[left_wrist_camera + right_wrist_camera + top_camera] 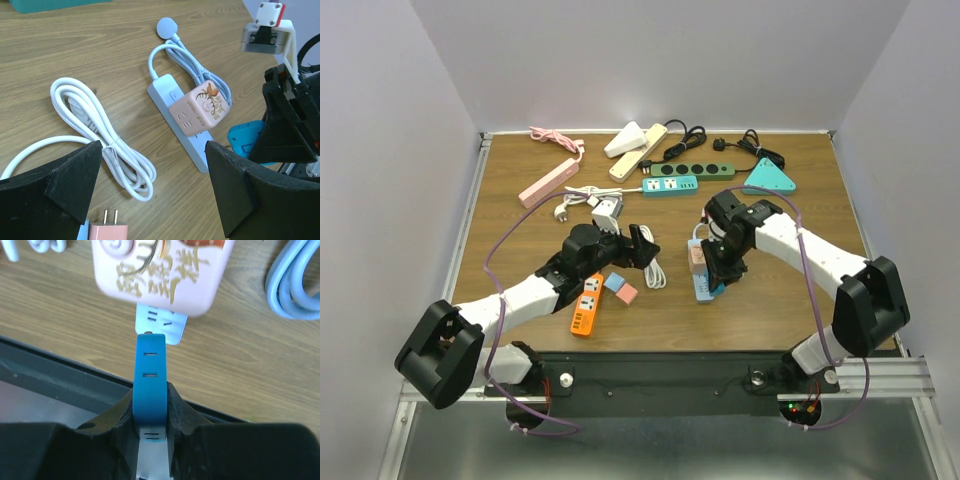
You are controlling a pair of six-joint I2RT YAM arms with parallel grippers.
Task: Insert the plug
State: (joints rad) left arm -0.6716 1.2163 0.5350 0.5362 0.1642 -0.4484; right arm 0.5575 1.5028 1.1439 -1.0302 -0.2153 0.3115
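Observation:
A pale blue power strip (704, 280) lies at the table's middle right with a pink cube adapter (697, 257) plugged into it. My right gripper (717, 272) is shut on a blue plug adapter (150, 375) and holds it upright over the strip's near end (161, 322), just short of the pink cube (160, 275). My left gripper (642, 246) is open and empty, hovering left of the strip (182, 125). In the left wrist view its gap (155, 200) frames the end of a coiled white cable, with a small pink plug (107, 231) at the bottom edge.
A coiled white cable (655, 270), an orange strip (587, 305) and small blue (614, 282) and pink (628, 294) cubes lie by the left arm. Pink (550, 182), teal (670, 185), green (700, 170) and cream (638, 152) strips and a teal triangle (770, 178) line the back.

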